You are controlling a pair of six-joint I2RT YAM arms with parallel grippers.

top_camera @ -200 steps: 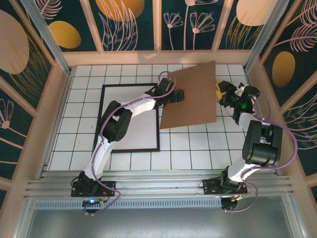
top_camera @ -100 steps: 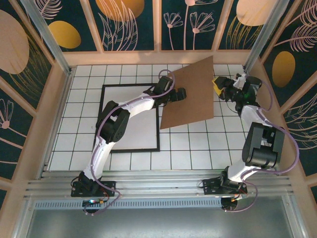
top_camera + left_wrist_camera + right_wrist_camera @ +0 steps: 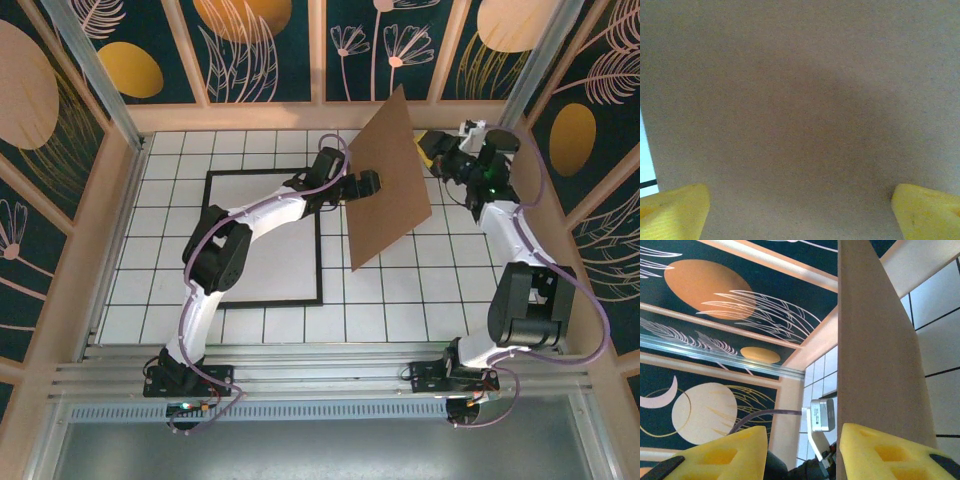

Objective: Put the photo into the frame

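— Where does the frame (image 3: 208, 240) lie?

— Flat on the tiled worktop (image 3: 400, 300), left of the middle, with the left arm reaching across its far right corner. A plain white sheet fills it and hides the tile lines. That looks like the frame's own backing, and the photo is more likely the brown board, though no print shows to confirm it.

— And the brown board (image 3: 392, 180)?

— Off the frame, to its right, tipped up steeply between the two arms.

— The left claw (image 3: 366, 186)?

— Spread wide, in front of the board's face, in from its left edge. From the left wrist its two yellow fingertips (image 3: 672, 212) sit far apart, and the board's brown face is close in front of them. It grips nothing.

— The right claw (image 3: 432, 148)?

— At the board's far right edge, near the back wall. Its fingers (image 3: 715, 455) stand about half spread. The board rises edge-on right beside the inner side of one finger, with a clear gap to the other, so it is not pinched. Whether that nearer finger touches the board, I cannot tell.
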